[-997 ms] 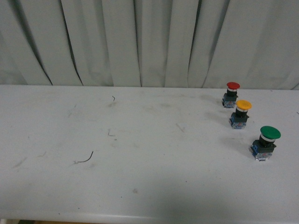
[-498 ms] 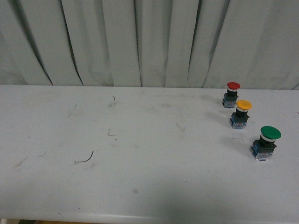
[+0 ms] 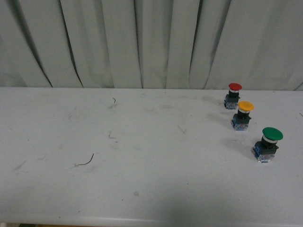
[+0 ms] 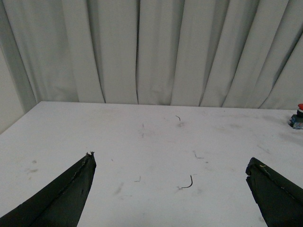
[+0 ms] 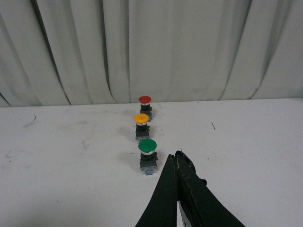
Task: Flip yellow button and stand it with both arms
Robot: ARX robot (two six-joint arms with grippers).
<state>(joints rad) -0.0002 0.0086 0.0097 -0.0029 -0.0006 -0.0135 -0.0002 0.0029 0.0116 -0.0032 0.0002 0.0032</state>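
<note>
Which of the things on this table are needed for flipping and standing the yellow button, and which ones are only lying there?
Needed for the job:
- yellow button, upright, cap on top
- left gripper, jaws wide open
- right gripper, jaws closed, empty

Only lying about:
- red button, behind the yellow one
- green button, in front of it
- small curved wire scrap
- table
- curtain
</note>
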